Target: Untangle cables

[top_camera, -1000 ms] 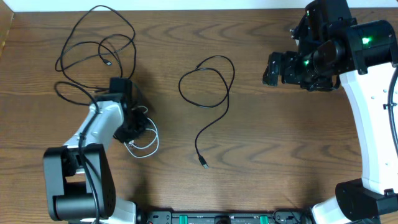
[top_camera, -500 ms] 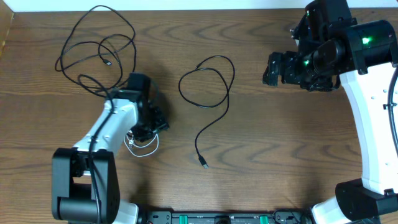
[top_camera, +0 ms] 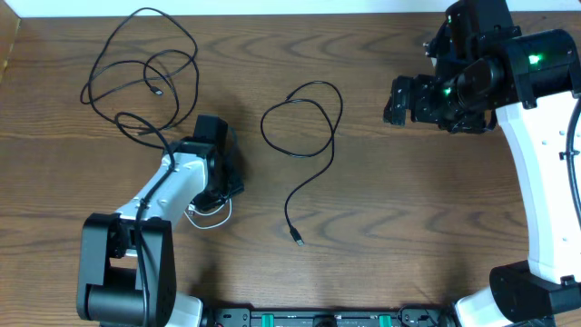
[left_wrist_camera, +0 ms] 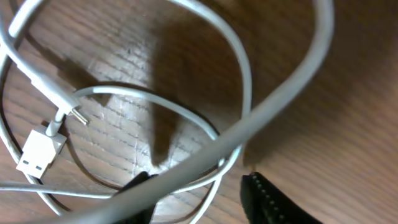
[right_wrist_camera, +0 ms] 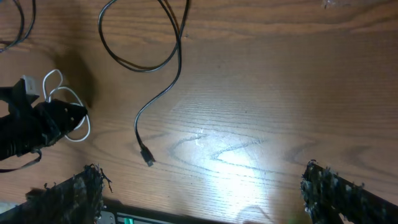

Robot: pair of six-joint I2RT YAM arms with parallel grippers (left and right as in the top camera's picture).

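Observation:
A white cable [top_camera: 214, 214] lies coiled at the front left, and its flat plug [left_wrist_camera: 37, 152] and loops fill the left wrist view. My left gripper [top_camera: 210, 196] hangs right over this coil. Its jaws stand apart, so the left gripper [left_wrist_camera: 198, 180] is half open, with white strands crossing the gap and one strand lying across a finger [left_wrist_camera: 140, 199]. One black cable [top_camera: 136, 64] sprawls at the far left. Another black cable [top_camera: 304, 118] loops mid-table, its plug [top_camera: 298, 238] towards the front. My right gripper [top_camera: 399, 100] hovers high at the far right, and in its wrist view the right gripper [right_wrist_camera: 202, 171] is open and empty.
The far edge of the wooden table [top_camera: 272, 14] runs along the top. The arm bases and a black rail [top_camera: 318, 318] sit at the front edge. In the right wrist view the left arm [right_wrist_camera: 31, 127] shows beside the white cable [right_wrist_camera: 84, 127].
My left arm has swung right, over the white coil. Its jaws went from shut to apart. The right arm has not moved.

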